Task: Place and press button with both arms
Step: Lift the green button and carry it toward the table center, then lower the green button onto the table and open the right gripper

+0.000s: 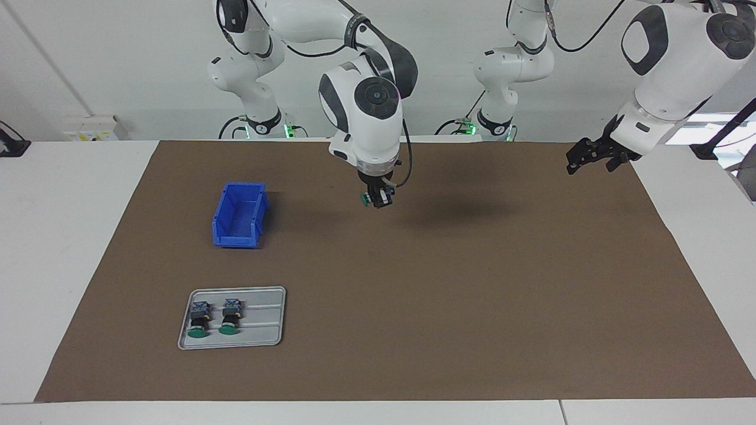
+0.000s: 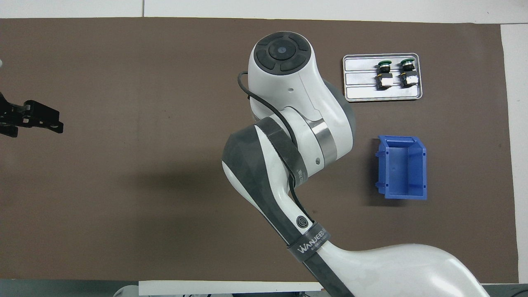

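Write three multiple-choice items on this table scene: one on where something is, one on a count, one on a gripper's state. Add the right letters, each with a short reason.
1. Where is the blue bin?
A. on the tray
B. on the brown mat, nearer to the robots than the tray
C. in the left gripper

2. How many buttons lie on the tray?
A. two
B. four
C. none

3. What is the right gripper doing?
A. resting open on the mat
B. pressing into the bin
C. shut on a button, up over the mat

Key: 1 B, the bin sits on the mat, higher in the facing view. 2 A, two green caps show. 3 C, a green cap shows at its fingertips.
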`<move>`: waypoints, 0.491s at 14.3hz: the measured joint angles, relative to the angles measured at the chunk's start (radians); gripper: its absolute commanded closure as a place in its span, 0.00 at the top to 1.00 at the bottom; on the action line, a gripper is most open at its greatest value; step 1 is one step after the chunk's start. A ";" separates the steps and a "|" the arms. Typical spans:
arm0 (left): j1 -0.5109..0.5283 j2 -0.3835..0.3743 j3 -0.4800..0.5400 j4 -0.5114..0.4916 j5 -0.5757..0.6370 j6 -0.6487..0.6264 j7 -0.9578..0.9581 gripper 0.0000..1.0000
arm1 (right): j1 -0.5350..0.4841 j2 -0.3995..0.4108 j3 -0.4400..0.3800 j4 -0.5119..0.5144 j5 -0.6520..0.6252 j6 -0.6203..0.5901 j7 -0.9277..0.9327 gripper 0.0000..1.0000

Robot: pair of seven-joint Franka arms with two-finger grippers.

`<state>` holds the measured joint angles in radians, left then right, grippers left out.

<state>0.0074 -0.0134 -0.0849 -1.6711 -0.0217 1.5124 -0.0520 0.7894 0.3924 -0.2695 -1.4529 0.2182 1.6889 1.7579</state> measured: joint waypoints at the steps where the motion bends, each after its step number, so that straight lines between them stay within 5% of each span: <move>1: 0.000 0.000 0.000 0.000 0.000 0.000 0.000 1.00 | 0.000 -0.021 0.006 -0.059 0.000 0.053 0.000 0.03; 7: 0.000 0.000 -0.001 0.000 0.000 0.000 0.000 1.00 | 0.003 -0.085 0.056 -0.301 0.001 0.278 -0.001 0.03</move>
<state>0.0073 -0.0134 -0.0855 -1.6711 -0.0217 1.5124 -0.0520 0.7926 0.3077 -0.2132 -1.7541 0.2188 1.9665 1.7570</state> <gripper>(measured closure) 0.000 0.586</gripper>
